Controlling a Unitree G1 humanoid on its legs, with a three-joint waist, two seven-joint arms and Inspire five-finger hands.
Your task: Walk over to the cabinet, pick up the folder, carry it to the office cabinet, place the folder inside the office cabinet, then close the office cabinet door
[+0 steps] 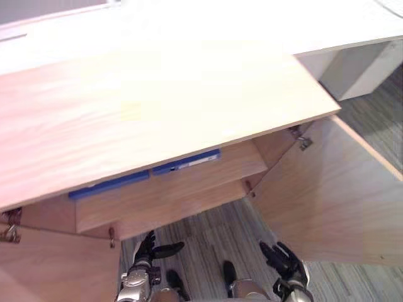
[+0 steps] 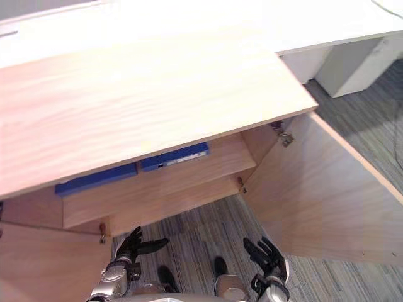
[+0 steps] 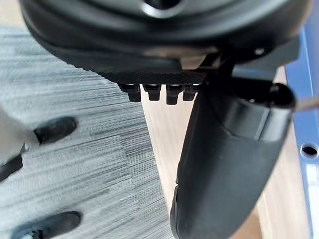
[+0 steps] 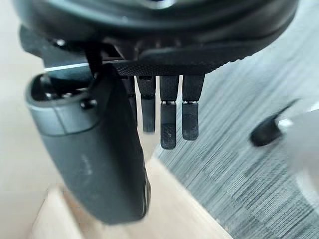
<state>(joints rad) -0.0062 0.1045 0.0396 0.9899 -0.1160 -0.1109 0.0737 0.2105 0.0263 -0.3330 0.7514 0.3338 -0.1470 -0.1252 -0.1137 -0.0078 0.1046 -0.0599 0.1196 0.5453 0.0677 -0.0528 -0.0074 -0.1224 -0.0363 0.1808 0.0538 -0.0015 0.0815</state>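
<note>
Light wooden cabinet (image 1: 157,107) stands open, seen from above. Its right-hand door (image 1: 334,195) swings out across the lower right of the frame, and a second door (image 1: 44,264) shows at lower left. A flat blue folder (image 1: 189,161) lies on the upper wooden shelf (image 1: 189,189), just under the front edge of the top, centre of frame. A second blue strip (image 1: 107,184) lies just beside it, further left. Same folder or another, cannot tell.

Judgement: the folder looks already stowed, so the step in hand is shutting the door. To do it well, bring the right hand round to the door's outer face and push with flat fingers near the free edge, away from the hinge. Sweep steadily until the door meets the frame, with the left hand clear of the gap.

Left hand (image 1: 148,251), bottom centre-left over grey striped carpet (image 1: 214,233): fingers loosely spread, thumb out, holding and touching nothing. Right hand (image 1: 283,259), bottom centre-right, near the door's inner face: fingers partly curled, relaxed, empty.
</note>
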